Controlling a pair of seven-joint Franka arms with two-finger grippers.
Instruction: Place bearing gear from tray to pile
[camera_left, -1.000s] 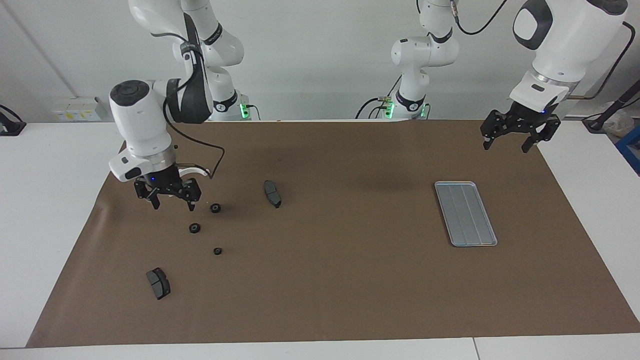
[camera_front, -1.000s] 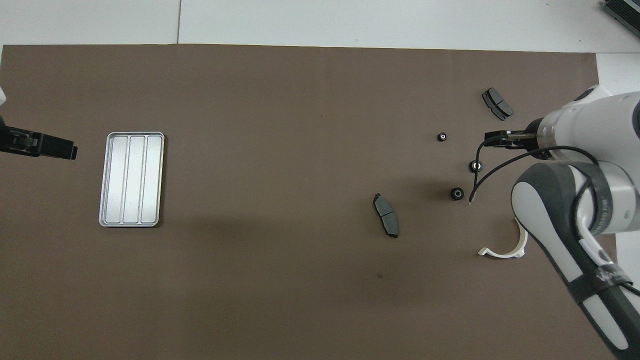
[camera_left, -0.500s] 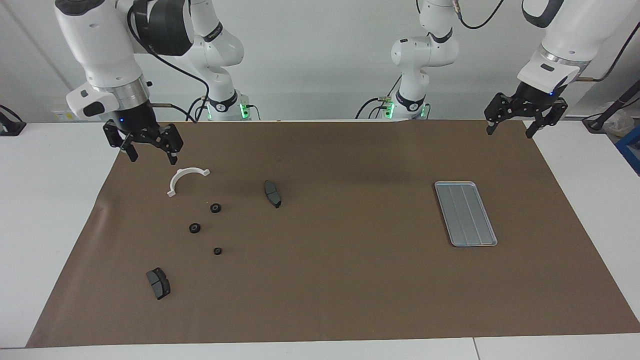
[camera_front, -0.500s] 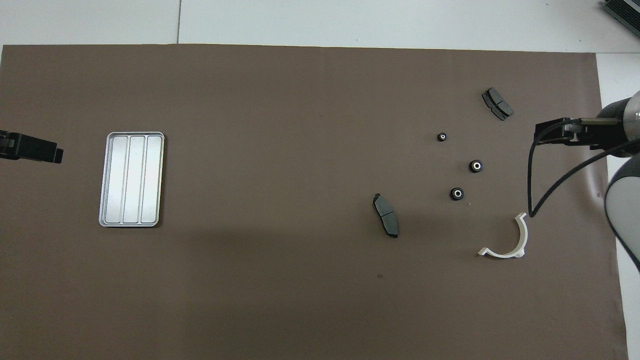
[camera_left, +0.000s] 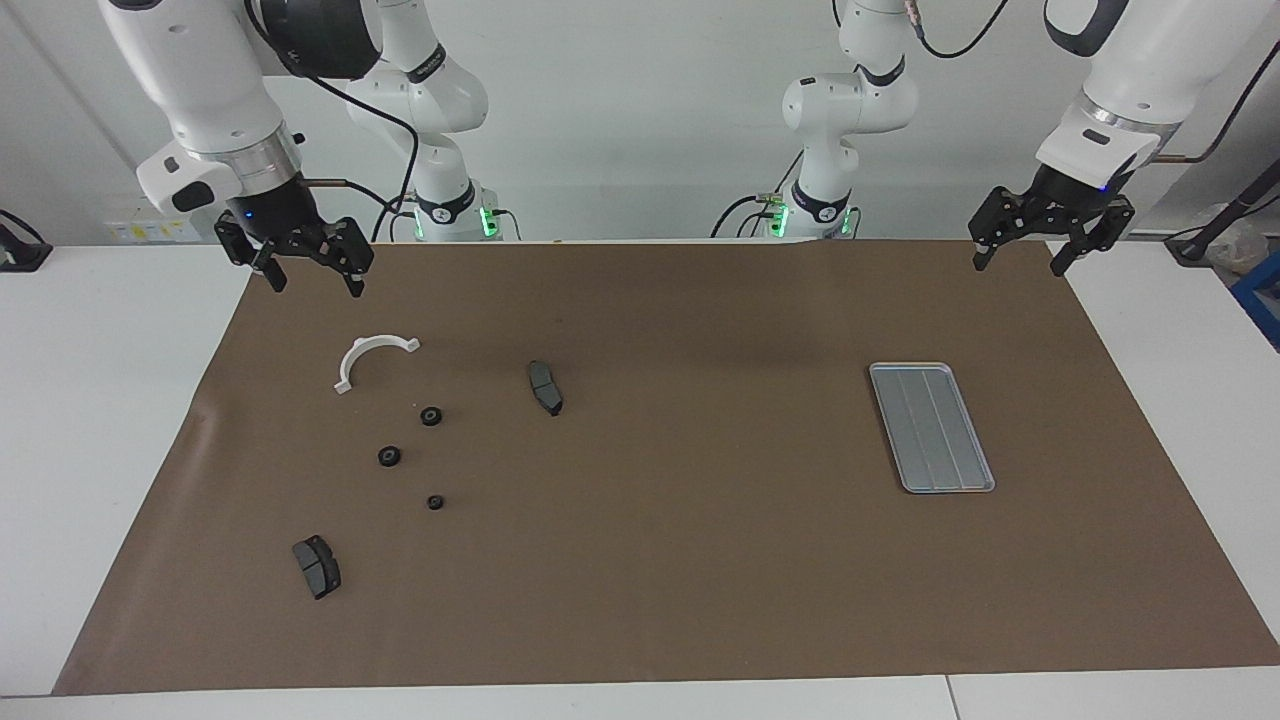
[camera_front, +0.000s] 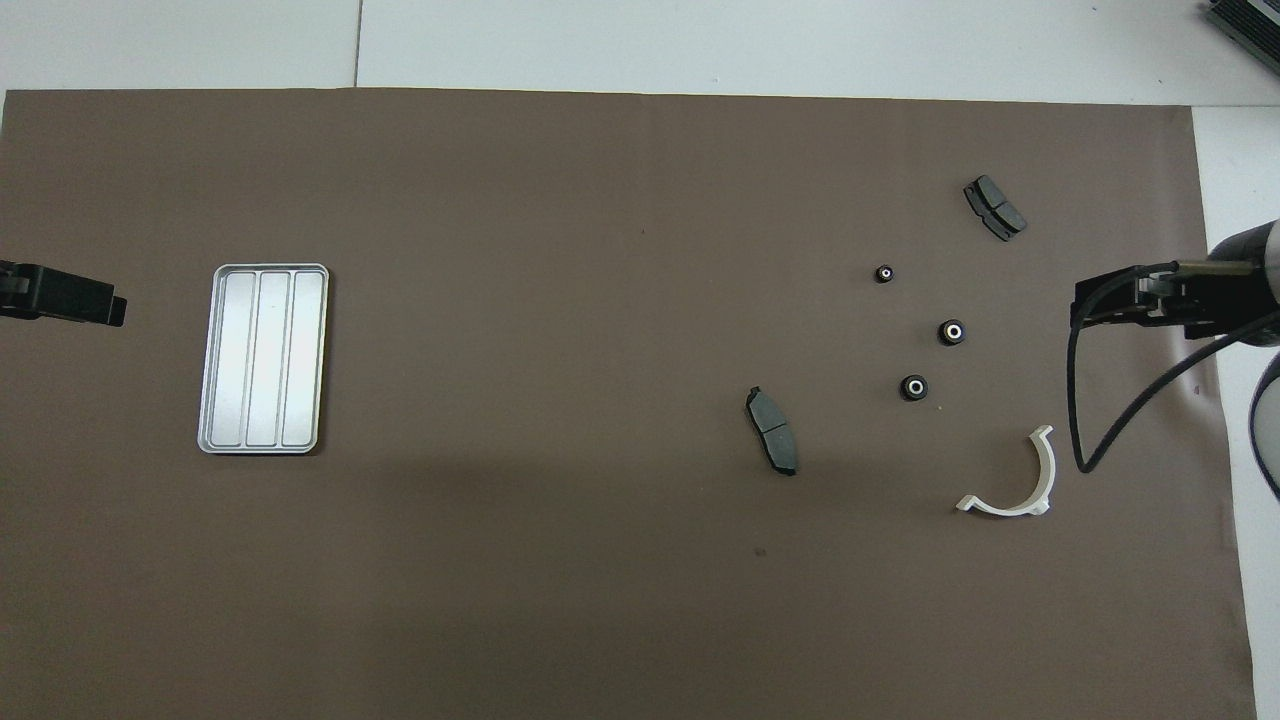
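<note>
- The right gripper (camera_left: 310, 272) hangs high over the mat's corner at the right arm's end of the table, its two fingers spread wide with nothing between them
- The left gripper (camera_left: 1028, 250) hangs over the mat's corner at the left arm's end, fingers also spread wide and empty; this arm looks to be waiting
- Three small dark bearing gears (camera_left: 431, 415) (camera_left: 389, 456) (camera_left: 435, 502) sit on the brown mat (camera_left: 680, 560), strung in a loose line, well below the right gripper's fingertips and not touching them
- They lie among the pile: the white half-ring bracket (camera_left: 365, 355) sits nearest under those fingers, one brake pad (camera_left: 545, 387) lies off toward the table's middle, the second brake pad (camera_left: 316, 566) lies farthest from the robots
- The tray (camera_left: 931, 427) lies flat toward the left arm's end, apart from the left gripper's fingers, and no gear shows on its ridges
- Why this layout, as a judgement: the gears rest with the scattered parts because that is where the task wants them, and the bare tray suggests nothing is left to carry
- Both pairs of fingers stand up clear of the parts, which reads like arms parked out of the way, no grip in hand
</note>
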